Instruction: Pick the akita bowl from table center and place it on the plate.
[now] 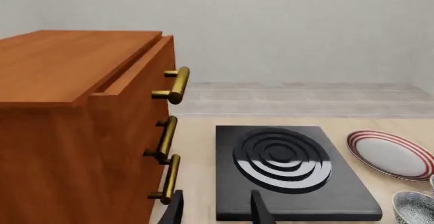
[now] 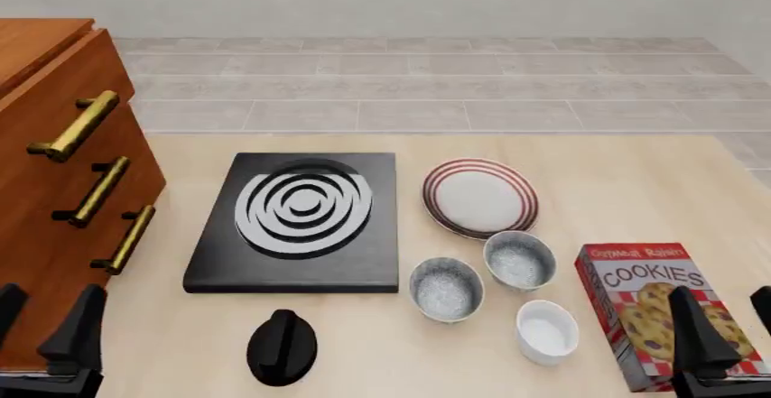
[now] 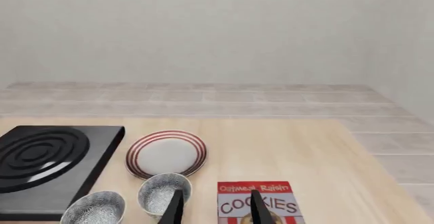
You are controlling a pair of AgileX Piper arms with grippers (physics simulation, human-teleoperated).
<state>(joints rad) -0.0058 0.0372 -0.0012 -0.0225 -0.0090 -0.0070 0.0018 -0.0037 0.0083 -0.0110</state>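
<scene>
Both sets of jaws stand spread with nothing between them, low at the near edge of the table (image 2: 627, 172); the left gripper (image 2: 49, 330) hangs by the wooden drawer chest (image 2: 49, 190), the right gripper (image 2: 729, 330) over the near end of the cookie box (image 2: 656, 312).

Two speckled bowls sit side by side near the middle of the table, just short of the plate (image 2: 479, 197); which one is the akita bowl named by the task I cannot settle from looks alone; the one nearer the centre (image 2: 446, 288) lies just off the stove's (image 2: 301, 222) near right corner, its twin (image 2: 519, 260) just beside the plate's near rim; a smaller white bowl (image 2: 547, 329) sits nearer the arms.

Such a bowl looks rigid, light and glazed, so probably slippery and liable to chip if dropped; the sensible hold is on the rim, one finger inside the wall and one outside, at a side facing away from the twin.

Either bowl lies forward and to the left of the right jaws, well apart from them; from the right wrist view the twin (image 3: 164, 193) shows just ahead of the fingertips, the other bowl (image 3: 93, 209) further aside; the right arm seems better placed.
</scene>
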